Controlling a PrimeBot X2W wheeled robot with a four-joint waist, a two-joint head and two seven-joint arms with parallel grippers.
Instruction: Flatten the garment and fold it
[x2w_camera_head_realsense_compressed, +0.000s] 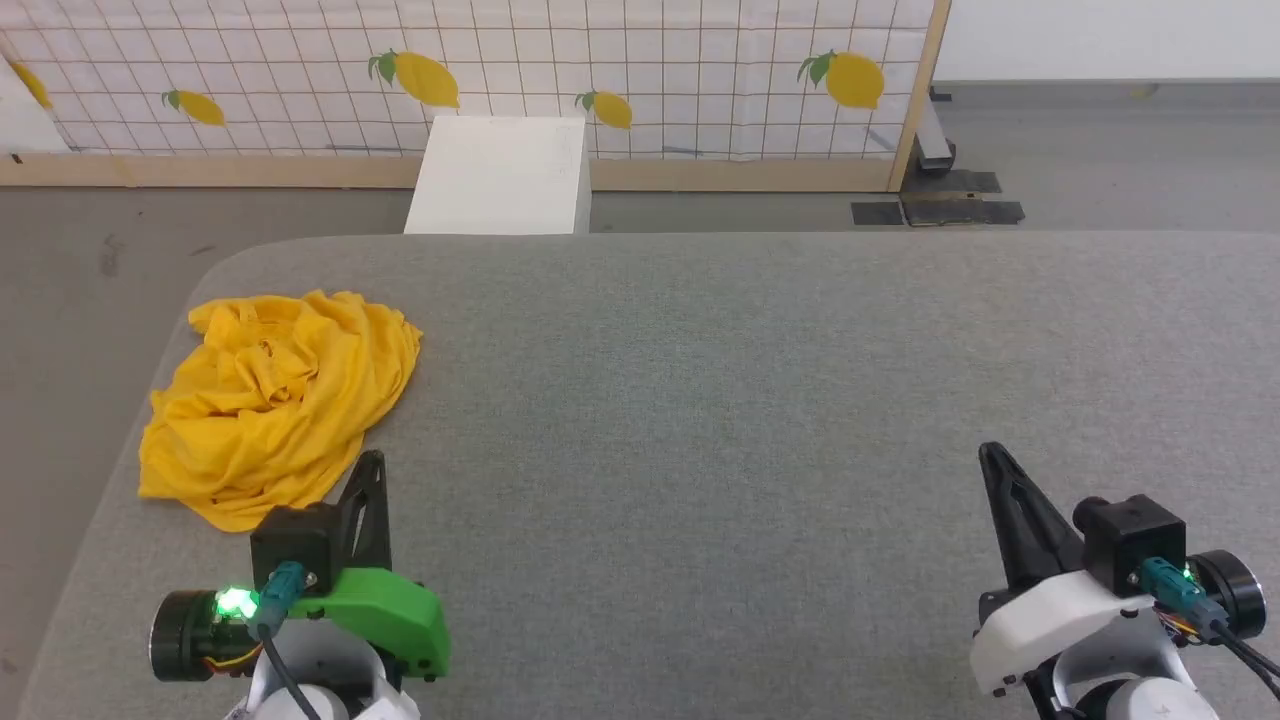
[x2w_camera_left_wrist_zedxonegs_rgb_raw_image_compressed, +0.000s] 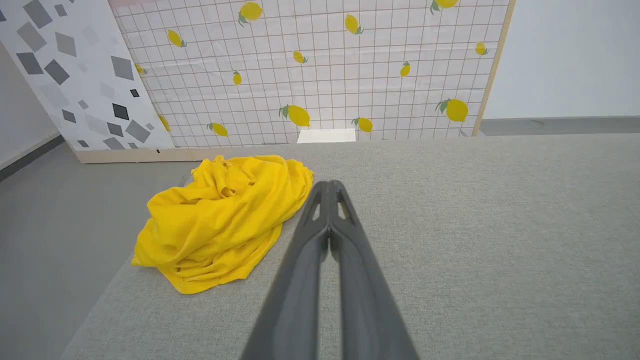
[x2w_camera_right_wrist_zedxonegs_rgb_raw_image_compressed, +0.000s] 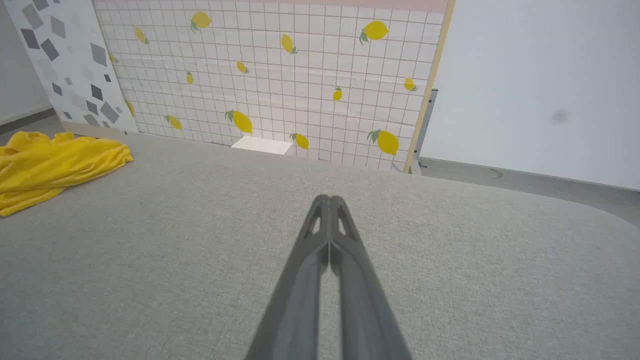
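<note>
Mustard-yellow T-shirt of thin cloth (x2w_camera_head_realsense_compressed: 275, 410) is seen crumpled in a loose heap at the far left of the grey fabric-covered table (x2w_camera_head_realsense_compressed: 720, 380), close to the left edge. No print is visible among the folds.

Left gripper (x2w_camera_head_realsense_compressed: 372, 460), on a green mount, is held at the near left. Its two long dark fingers (x2w_camera_left_wrist_zedxonegs_rgb_raw_image_compressed: 300, 280) are pressed together along their length, with nothing between them. The tips are placed just beside the heap's near right edge; they are held well above the table, not touching it.

Right gripper (x2w_camera_head_realsense_compressed: 990, 452), on a white mount, is held at the near right, well apart from the shirt. Its fingers (x2w_camera_right_wrist_zedxonegs_rgb_raw_image_compressed: 360, 300) are likewise closed flat together and empty, above bare table.
</note>
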